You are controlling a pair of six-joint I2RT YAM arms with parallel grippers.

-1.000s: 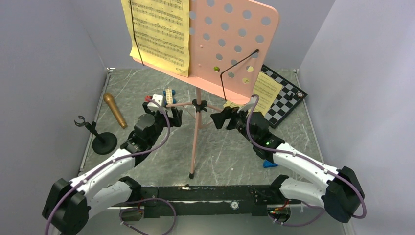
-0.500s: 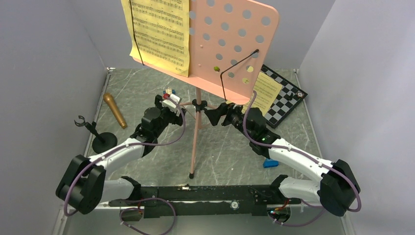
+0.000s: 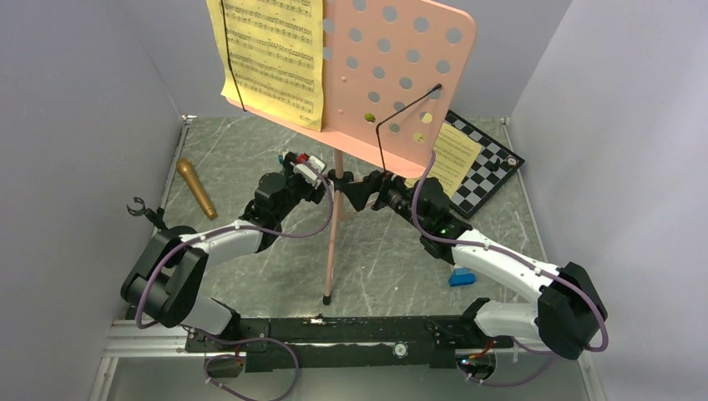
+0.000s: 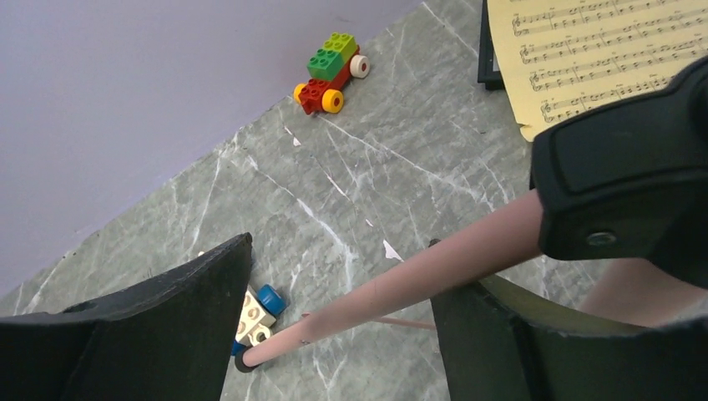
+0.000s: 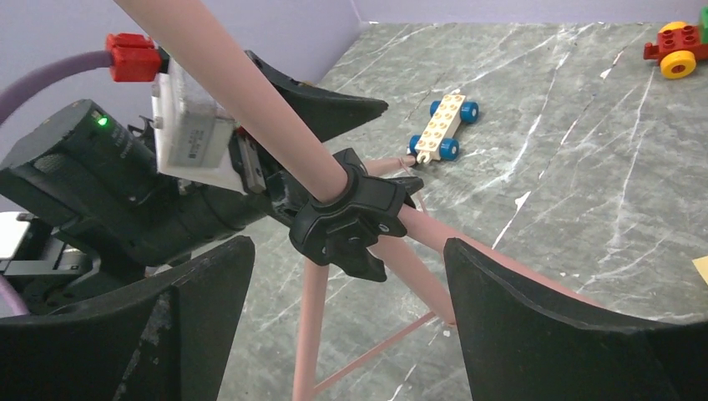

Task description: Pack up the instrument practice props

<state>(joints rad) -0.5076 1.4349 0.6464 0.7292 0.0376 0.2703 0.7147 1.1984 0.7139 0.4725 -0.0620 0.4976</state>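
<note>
Top external view: the pink tripod music stand (image 3: 332, 242) rises upright between the two claws; the left claw (image 3: 321, 171) and right claw (image 3: 355, 190) face each other across its pole, level with the black leg hub (image 3: 336, 178). The yellow sheet-music pages (image 3: 271, 50) hang on the perforated desk (image 3: 401, 58) high above both; the gold-brown microphone (image 3: 195, 188) lies well out beyond the left claw.

I judge the stand light but top-heavy; its thin painted tubes look smooth and likely to slip or tip; the pole right beside the hub seems the steadiest hold, and the loose pages may slide off.

The right wrist view alone shows the right claw's fingers spread wide either side of the hub, touching nothing. The left wrist view shows the left claw gaping too, a pink tube crossing the gap; it also shows a red-and-green brick car (image 4: 331, 71) beyond the claw, hidden from above by the desk.
</note>
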